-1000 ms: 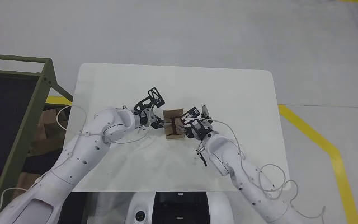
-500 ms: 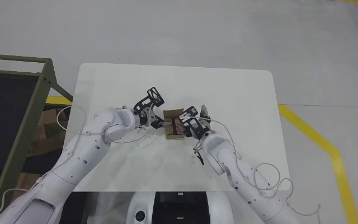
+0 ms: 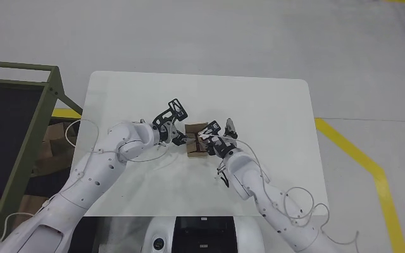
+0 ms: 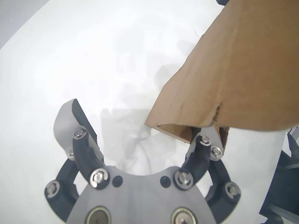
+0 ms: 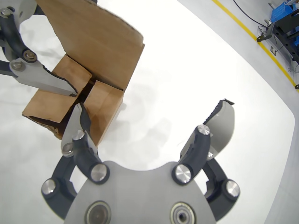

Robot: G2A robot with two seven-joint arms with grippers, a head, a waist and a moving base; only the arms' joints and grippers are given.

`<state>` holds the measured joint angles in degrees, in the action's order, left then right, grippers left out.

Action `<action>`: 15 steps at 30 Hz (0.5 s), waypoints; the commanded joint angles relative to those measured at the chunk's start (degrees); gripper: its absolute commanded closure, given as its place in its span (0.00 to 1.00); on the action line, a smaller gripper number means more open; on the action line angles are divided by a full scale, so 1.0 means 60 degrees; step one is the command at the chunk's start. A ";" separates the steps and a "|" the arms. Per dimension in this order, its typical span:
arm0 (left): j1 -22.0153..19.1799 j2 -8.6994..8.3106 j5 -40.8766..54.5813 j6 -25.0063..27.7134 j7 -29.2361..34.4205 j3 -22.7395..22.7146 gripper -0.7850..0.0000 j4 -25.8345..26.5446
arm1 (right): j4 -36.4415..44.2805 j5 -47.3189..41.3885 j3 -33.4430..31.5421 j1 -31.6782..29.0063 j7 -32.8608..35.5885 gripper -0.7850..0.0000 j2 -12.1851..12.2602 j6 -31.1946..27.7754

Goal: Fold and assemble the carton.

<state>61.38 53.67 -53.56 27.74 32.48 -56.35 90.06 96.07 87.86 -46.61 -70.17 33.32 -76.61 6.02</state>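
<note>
Carton (image 3: 195, 148) pos.: sitting near mid-table (image 3: 272, 107), between the two grippers, part-folded.

Change vs. approx. 1 s back: R gripper (image 3: 219, 131) is creeping toward the carton and the L arm. L gripper (image 3: 181, 124) is keeping nearly the same pos., edging only slightly. Carton is not shifting noticeably.

R fingers (image 5: 79, 120) are standing apart: one tip is touching the carton at the seam between the two small flaps (image 5: 70, 73), the other is hanging free over the table. L fingers (image 4: 79, 127) are apart too: one is lying on a small flap w/ its tip at the same seam, the other is staying clear of the cardboard. Nothing is being clamped.

Large flap (image 5: 93, 31) is standing upright beside the seam, not yet folded.

Meaning (est.): R side is closing in to help pin the small flaps flat, readying the carton for the large flap to come down. Task is prob. around halfway. Both pinning tips are sitting in the large flap's path and will need clearing first.
</note>
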 commanded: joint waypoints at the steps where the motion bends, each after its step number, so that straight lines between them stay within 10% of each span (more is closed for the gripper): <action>1: 0.0013 0.0009 -0.0019 0.0005 -0.0001 -0.0017 0.00 0.0015 | -0.0013 0.0026 0.0000 0.0026 0.0051 0.00 -0.0028 -0.0007; 15: -0.0013 0.0107 -0.0125 0.0059 0.0163 0.0022 0.00 0.0066 | -0.0124 0.0283 0.0054 0.0142 0.0253 0.00 -0.0223 -0.0095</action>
<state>61.40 54.26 -54.39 28.12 33.36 -56.21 90.58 95.48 89.57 -46.27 -69.38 34.80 -77.86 5.56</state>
